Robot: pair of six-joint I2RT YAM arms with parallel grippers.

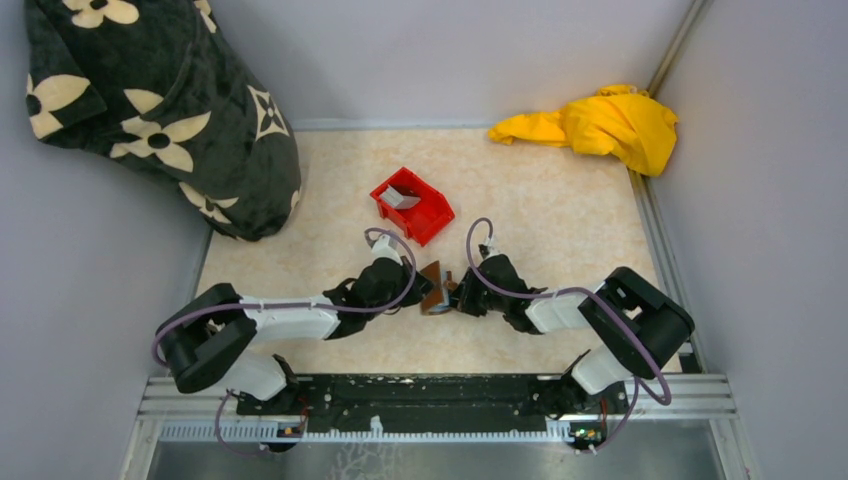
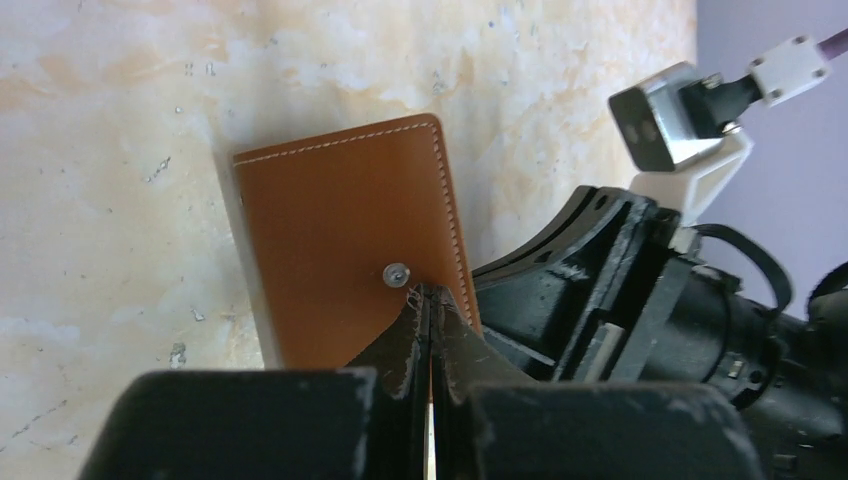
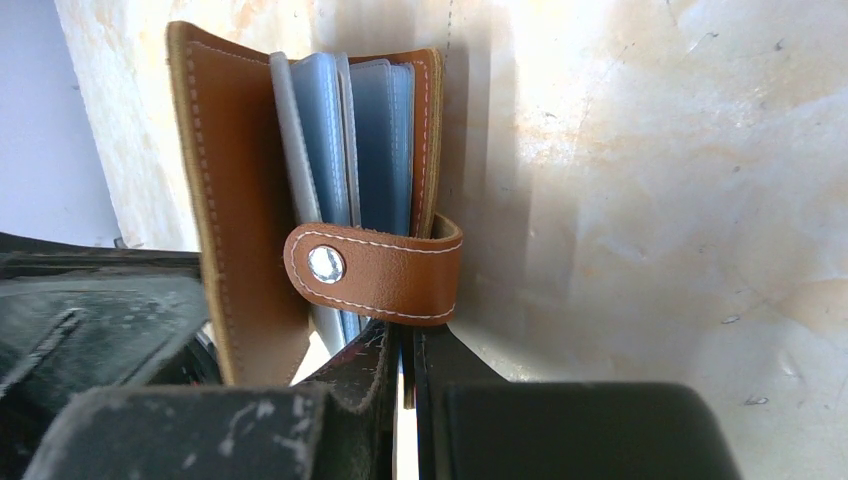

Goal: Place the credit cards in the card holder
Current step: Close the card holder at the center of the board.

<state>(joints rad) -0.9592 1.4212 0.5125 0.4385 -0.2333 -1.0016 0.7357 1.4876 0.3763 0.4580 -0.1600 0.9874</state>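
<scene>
Pale marbled worktop, speckled, boxed by grey walls; black flower-print fabric slumped in far left corner, yellow cloth far right. Mid-worktop: red bin, grey credit card inside. Near arms: card holder on edge, partly open, between both. left end effector pinched tight on brown cover; right end effector pinched on holder edge below snap strap

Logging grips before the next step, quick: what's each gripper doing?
Left gripper: closed, pinching the card holder by its cover.
Right gripper: closed, pinching the card holder too.
</scene>
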